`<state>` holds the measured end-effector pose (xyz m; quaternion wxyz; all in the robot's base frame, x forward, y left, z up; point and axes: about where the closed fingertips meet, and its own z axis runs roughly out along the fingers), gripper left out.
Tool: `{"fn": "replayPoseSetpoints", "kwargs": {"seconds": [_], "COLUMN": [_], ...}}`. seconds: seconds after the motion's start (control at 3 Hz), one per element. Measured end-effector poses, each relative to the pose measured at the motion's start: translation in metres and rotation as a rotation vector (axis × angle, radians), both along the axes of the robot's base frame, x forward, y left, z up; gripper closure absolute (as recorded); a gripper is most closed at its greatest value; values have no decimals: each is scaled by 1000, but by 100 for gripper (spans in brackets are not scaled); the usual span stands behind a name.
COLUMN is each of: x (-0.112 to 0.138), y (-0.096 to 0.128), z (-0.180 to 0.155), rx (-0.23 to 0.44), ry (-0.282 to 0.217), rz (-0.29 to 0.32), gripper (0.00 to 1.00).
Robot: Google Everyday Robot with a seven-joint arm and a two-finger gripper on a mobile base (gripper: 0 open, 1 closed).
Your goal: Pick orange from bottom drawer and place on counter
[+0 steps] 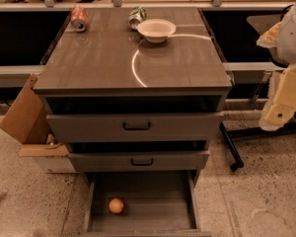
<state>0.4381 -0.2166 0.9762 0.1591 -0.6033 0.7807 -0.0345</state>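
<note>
The orange point(116, 206) is small and round and lies on the floor of the open bottom drawer point(158, 216), left of its middle. The counter point(113, 58) is the glossy grey-brown cabinet top with a curved white reflection. My gripper point(278, 115) hangs on the cream-coloured arm at the right edge of the camera view, higher than the cabinet top. It is well to the right of the cabinet, far from the orange, and holds nothing that I can see.
A white bowl point(156, 30), a red soda can on its side point(79, 19) and a green can point(136, 17) sit at the back of the counter. The two upper drawers point(136, 126) are pulled out slightly. A cardboard box point(24, 115) leans at the left. Black stand legs point(231, 149) are at the right.
</note>
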Motion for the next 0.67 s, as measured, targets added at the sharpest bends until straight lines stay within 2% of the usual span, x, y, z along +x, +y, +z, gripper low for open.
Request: {"fn": "replayPoseSetpoints", "kwargs": {"seconds": [0.33,0.67], "x": [0,-3], "y": [1,12], "z": [0,-13], "rx": [1,30], "ry": [-4,13], "rz": [2,42], "gripper": [0,0]}}
